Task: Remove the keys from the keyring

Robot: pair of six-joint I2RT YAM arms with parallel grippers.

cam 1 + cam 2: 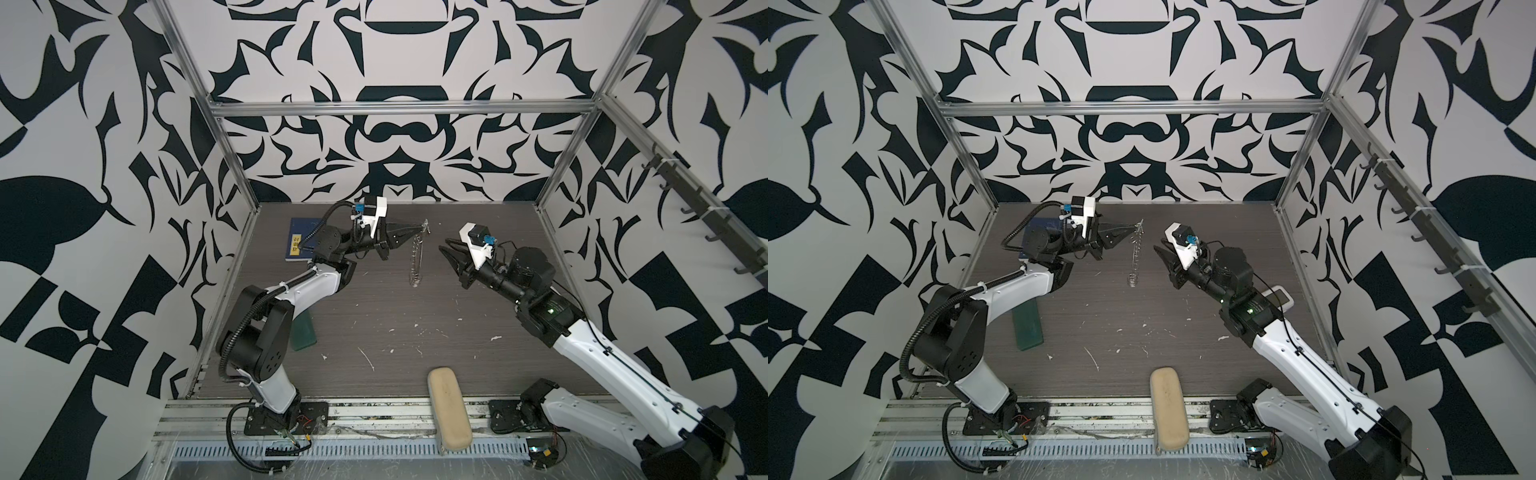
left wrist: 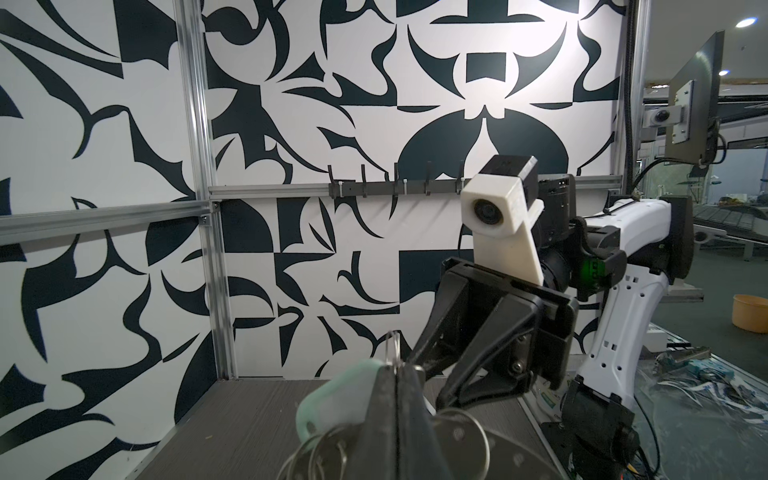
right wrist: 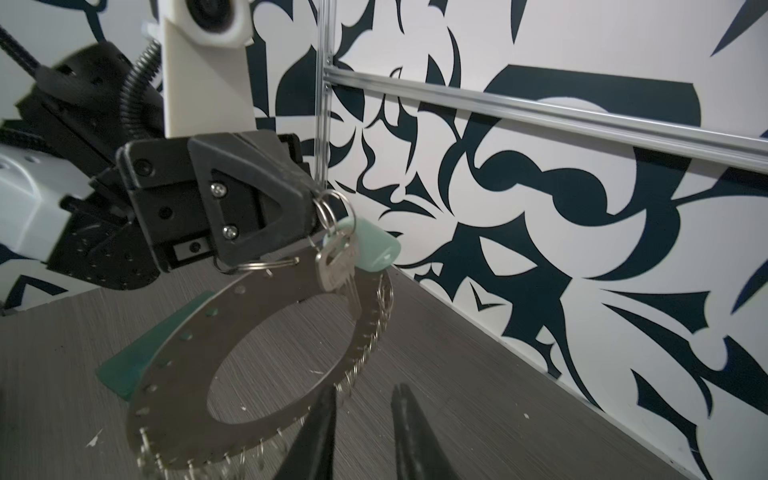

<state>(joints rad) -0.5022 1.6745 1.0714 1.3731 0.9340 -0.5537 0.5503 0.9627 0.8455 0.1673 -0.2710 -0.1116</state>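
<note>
While the left hand (image 1: 420,227) clamps the keyring (image 1: 417,255) by its top, it hangs near the part-open, empty right hand (image 3: 363,390).

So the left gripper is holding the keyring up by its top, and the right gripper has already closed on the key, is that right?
Not quite. The left gripper does hold the keyring up by its top, but the right gripper is not on the key: the right wrist view shows its jaws apart and empty, short of it.
</note>
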